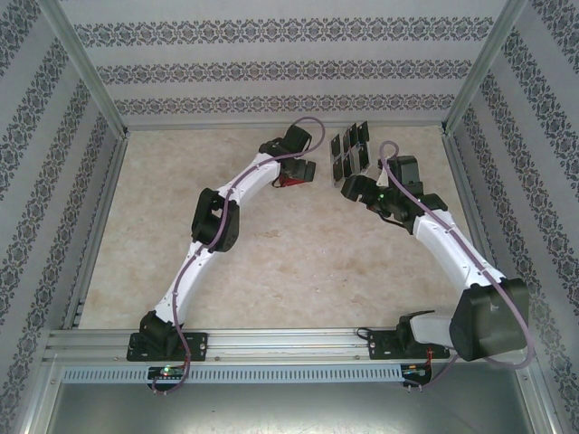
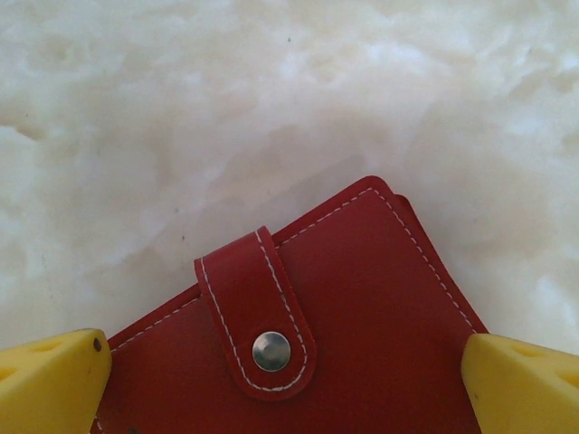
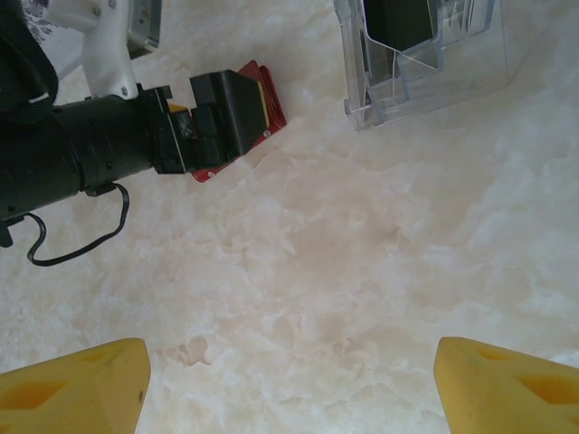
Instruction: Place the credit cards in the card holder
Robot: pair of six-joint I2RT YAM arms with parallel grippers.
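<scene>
The card holder (image 2: 362,298) is a red wallet, closed, with a strap fastened by a metal snap (image 2: 271,351); it lies flat on the pale marble table. My left gripper (image 2: 285,384) is open right over it, with one yellow finger (image 2: 54,380) at each side edge. From above, the left gripper (image 1: 298,169) covers most of the card holder (image 1: 288,182). Several dark credit cards (image 1: 351,149) stand in a clear plastic rack (image 3: 425,72) to the right of the wallet. My right gripper (image 3: 289,384) is open over bare table, a little nearer than the rack, with nothing between its fingers.
Patterned walls and a metal frame (image 1: 90,226) close in the table on three sides. The two arms converge at the far middle of the table; the left arm's black wrist (image 3: 90,149) lies across the right wrist view, close to the rack.
</scene>
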